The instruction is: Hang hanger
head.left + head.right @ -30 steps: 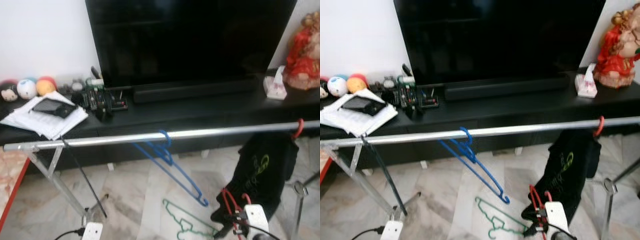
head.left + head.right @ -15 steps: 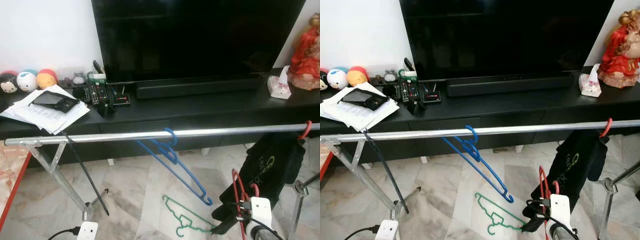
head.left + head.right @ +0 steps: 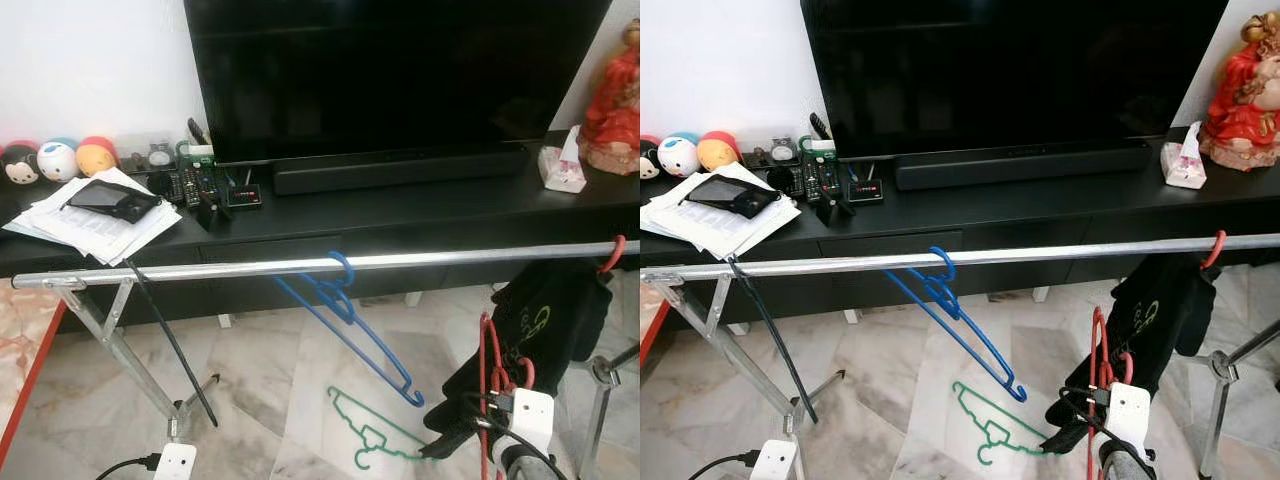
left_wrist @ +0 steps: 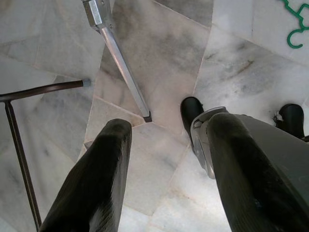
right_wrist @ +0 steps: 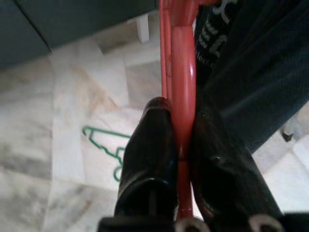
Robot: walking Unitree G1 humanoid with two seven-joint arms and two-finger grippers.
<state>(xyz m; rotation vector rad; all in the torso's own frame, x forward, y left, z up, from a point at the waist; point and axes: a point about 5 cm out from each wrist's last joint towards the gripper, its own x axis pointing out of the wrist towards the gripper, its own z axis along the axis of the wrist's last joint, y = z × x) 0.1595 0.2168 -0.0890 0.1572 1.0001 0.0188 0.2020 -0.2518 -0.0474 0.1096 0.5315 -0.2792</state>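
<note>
Clamped between the two black fingers (image 5: 149, 159) of the right gripper (image 5: 181, 154) is a red hanger (image 5: 182, 72), its thin plastic bar running straight up between the pads in the right wrist view. From the head views that gripper sits low at the robot's right, holding the red hanger upright below the rail and just in front of a black garment (image 3: 1155, 310). The left gripper (image 4: 166, 159) hangs low over the marble floor (image 4: 159, 58) with its fingers spread apart and nothing between them; a metal leg of the rack (image 4: 120, 63) lies on the tiles just beyond it.

On the floor between the two arms lies a green hanger (image 3: 375, 435), flat on the pale tiles. Above it a blue hanger (image 3: 345, 320) is hooked over the silver rail (image 3: 200, 270) near its middle and dangles tilted, its lower end pointing toward the robot's right. Farther along the rail, at the right end, the black garment hangs from another red hook (image 3: 612, 255).

Behind the rail stands a long black TV console (image 3: 420, 215). On it, from the robot's left: round plush toys (image 3: 58, 160), a stack of papers (image 3: 95, 215) with a dark pouch on top, several remote controls (image 3: 195, 185), a soundbar (image 3: 400, 170) under a large black television (image 3: 390, 70), a tissue pack (image 3: 562, 170) and a red figurine (image 3: 615, 100).
</note>
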